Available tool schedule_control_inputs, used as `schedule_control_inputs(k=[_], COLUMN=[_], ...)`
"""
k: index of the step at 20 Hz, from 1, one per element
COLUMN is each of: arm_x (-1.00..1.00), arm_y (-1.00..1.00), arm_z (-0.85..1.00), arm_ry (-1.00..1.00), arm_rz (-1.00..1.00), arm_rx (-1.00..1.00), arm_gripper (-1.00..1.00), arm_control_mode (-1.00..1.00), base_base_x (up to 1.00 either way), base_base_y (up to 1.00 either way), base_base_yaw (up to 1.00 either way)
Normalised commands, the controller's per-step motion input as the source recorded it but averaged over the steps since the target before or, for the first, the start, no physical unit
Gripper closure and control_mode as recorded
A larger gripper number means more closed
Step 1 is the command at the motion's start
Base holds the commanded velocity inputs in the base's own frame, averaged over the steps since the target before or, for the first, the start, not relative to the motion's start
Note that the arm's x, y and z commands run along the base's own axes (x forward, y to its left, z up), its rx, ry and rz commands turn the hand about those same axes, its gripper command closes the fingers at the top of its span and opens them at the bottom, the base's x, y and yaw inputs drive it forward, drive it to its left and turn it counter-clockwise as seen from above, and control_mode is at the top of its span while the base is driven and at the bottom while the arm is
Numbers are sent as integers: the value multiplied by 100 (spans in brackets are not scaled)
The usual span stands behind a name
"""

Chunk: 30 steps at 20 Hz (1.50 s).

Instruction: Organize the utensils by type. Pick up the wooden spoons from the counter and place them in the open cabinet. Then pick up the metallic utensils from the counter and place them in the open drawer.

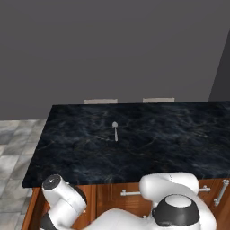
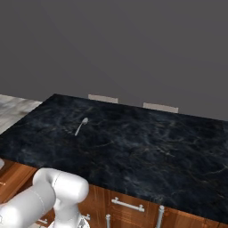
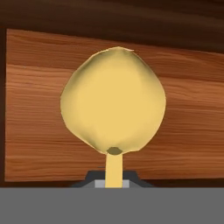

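One pale-yellow wooden spoon (image 3: 113, 103) with an oval bowl stands pinched in the closed gripper (image 3: 113, 180), facing a reddish-brown wood panel (image 3: 192, 113); a loose pinch could let it drop. Small silver-grey metal spoon (image 1: 115, 130) waits on the black marble-look counter (image 1: 179, 134)

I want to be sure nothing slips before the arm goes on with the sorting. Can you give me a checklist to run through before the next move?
1. Grip: gripper shut on the wooden spoon, handle between the tips: ok.
2. Spoon seated straight in the jaws, bowl up ahead of the hand: ok.
3. Surface ahead is warm-brown wood, close in front of the spoon; whether it is the cabinet shelf: cannot tell.
4. Clearance between spoon bowl and that wood: cannot tell.
5. Metal spoon lying flat on the counter, away from the edges: ok.
6. Drawer open for the metal spoon: cannot tell.
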Motion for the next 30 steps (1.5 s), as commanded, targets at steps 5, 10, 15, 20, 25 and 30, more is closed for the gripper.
schedule_control_inputs(k=[5, 10, 15, 20, 25, 30], arm_x=[31, 19, 12, 4, 1, 1], arm_y=[18, 25, 12, 9, 18, 20], arm_z=[-13, -9, -24, -38, -39, -36], arm_ry=[-2, 3, 6, 8, 3, 0], arm_rz=[0, 0, 0, 0, 0, 0], arm_rx=[0, 0, 0, 0, 0, 0], arm_gripper=[100, 100, 100, 100, 100, 100], arm_control_mode=[-100, -100, -100, -100, -100, -100], base_base_x=[0, 0, 0, 0, 0, 0], base_base_y=[0, 0, 0, 0, 0, 0], base_base_yaw=[0, 0, 0, 0, 0, 0])
